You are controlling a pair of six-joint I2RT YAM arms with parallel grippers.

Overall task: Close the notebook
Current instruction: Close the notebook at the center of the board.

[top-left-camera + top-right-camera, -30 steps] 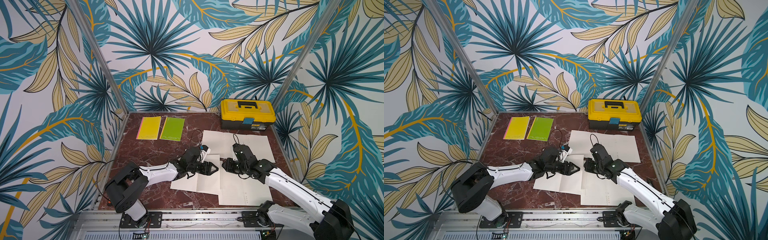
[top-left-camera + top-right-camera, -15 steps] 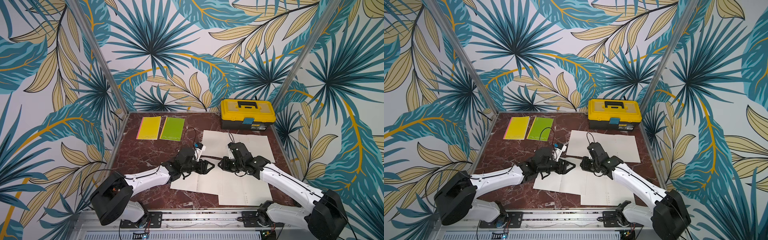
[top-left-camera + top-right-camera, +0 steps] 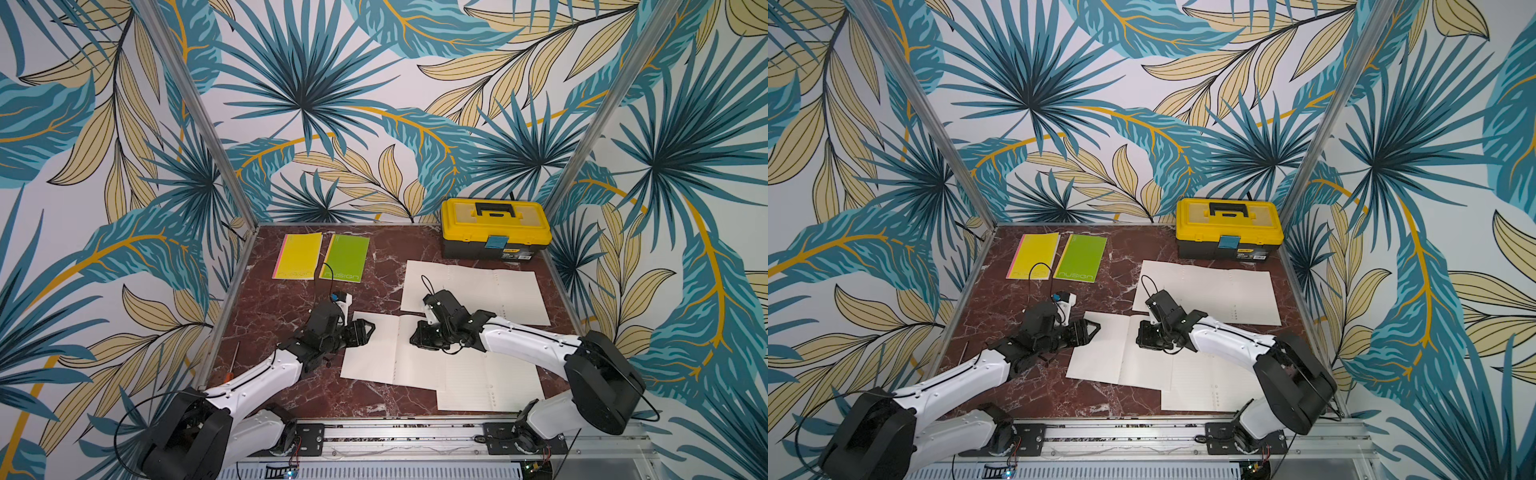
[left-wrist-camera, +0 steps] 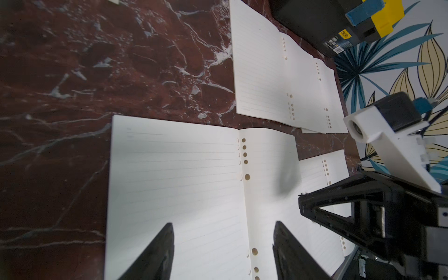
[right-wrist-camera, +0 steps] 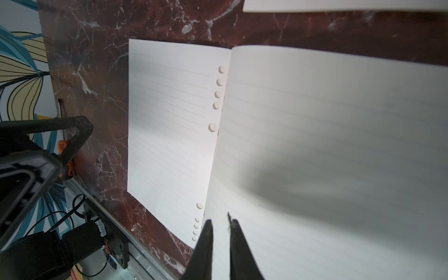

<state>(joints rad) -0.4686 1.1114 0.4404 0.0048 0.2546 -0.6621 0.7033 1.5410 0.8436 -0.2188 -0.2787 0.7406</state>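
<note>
The open notebook (image 3: 374, 353) (image 3: 1100, 357) lies flat at the table's front middle, its lined pages up and punched holes along the fold. My left gripper (image 3: 368, 330) (image 3: 1094, 328) is over the far corner of its left page. In the left wrist view the left gripper (image 4: 223, 232) is open, with only the notebook (image 4: 181, 181) seen between the jaws. My right gripper (image 3: 417, 338) (image 3: 1142, 338) is low over the right page near the fold. In the right wrist view the right gripper (image 5: 221, 221) has its jaws almost together above the notebook (image 5: 169, 121), with nothing between them.
Two more open notebooks lie at the back right (image 3: 473, 291) and front right (image 3: 490, 386). A yellow toolbox (image 3: 496, 228) stands in the far right corner. Closed yellow (image 3: 297, 255) and green (image 3: 345, 257) notebooks lie at the back left. A thin screwdriver (image 3: 235, 357) lies by the left edge.
My left gripper has drawn back leftward from the notebook's fold to its left page's corner and opened slightly. The right gripper has shifted left over the right page and narrowed.
</note>
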